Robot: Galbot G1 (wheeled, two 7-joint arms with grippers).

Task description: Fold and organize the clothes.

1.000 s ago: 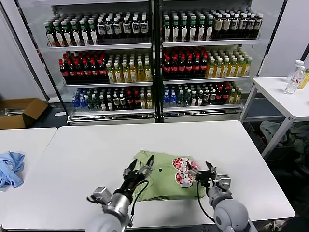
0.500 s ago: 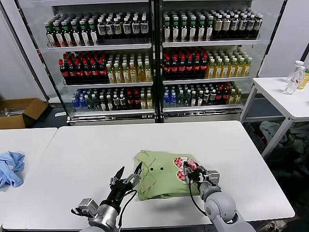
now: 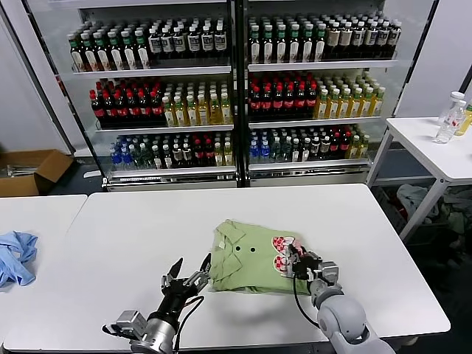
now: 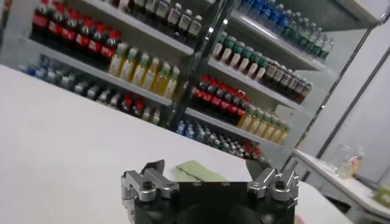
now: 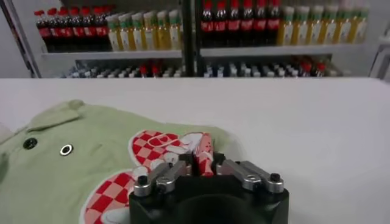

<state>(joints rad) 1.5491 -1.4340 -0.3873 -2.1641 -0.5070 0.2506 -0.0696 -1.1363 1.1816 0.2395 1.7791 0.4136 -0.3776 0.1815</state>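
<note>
Between both tools lies the polo shirt (image 3: 251, 265): right tool (image 3: 295, 259) pinches it, left tool (image 3: 188, 276) gapes.

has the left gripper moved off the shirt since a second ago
Yes. The left gripper has pulled back toward the table's near edge, off the green polo shirt, its jaws open.

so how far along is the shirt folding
Done: the green polo shirt already lies as a compact folded bundle on the white table, collar and buttons up. In hand: the right gripper is pinched on a ridge of fabric at the checkered print, while the left gripper is open, off the shirt's edge. Left: probably letting go and tidying its place.
</note>
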